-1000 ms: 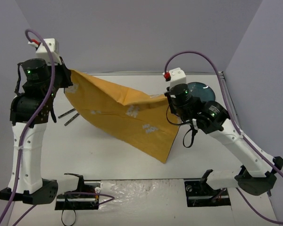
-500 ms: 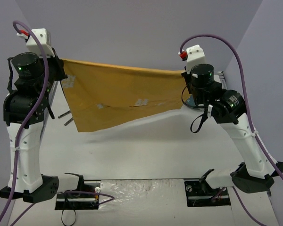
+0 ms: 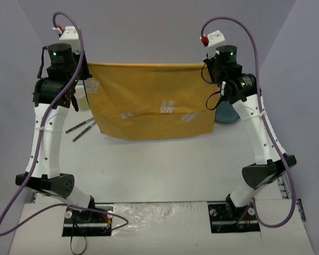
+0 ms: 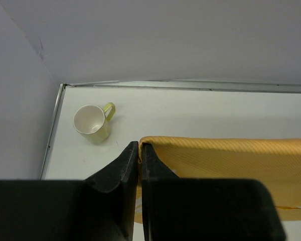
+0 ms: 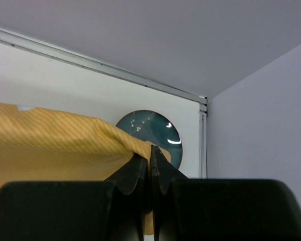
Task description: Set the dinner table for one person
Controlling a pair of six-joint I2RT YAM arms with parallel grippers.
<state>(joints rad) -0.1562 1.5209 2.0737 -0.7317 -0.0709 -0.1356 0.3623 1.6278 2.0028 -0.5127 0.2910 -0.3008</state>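
An orange-yellow cloth placemat (image 3: pixel 151 101) hangs stretched flat between my two grippers, high above the white dinner table (image 3: pixel 159 170). My left gripper (image 3: pixel 86 71) is shut on the placemat's top left corner; in the left wrist view the left gripper (image 4: pixel 139 146) pinches the cloth edge (image 4: pixel 226 155). My right gripper (image 3: pixel 206 68) is shut on the top right corner; in the right wrist view the right gripper (image 5: pixel 151 150) clamps the cloth (image 5: pixel 55 140). The placemat's lower edge hangs just above the table.
A cream mug with a yellow handle (image 4: pixel 93 123) stands at the far left, also in the top view (image 3: pixel 83 97). A dark teal plate (image 5: pixel 155 133) lies at the far right (image 3: pixel 226 112). Dark cutlery pieces (image 3: pixel 81 129) lie left of the placemat.
Both arms have moved back, and the right one has also risen and moved outward. The placemat went from drooping and slanted to hanging taut and level between the grippers.
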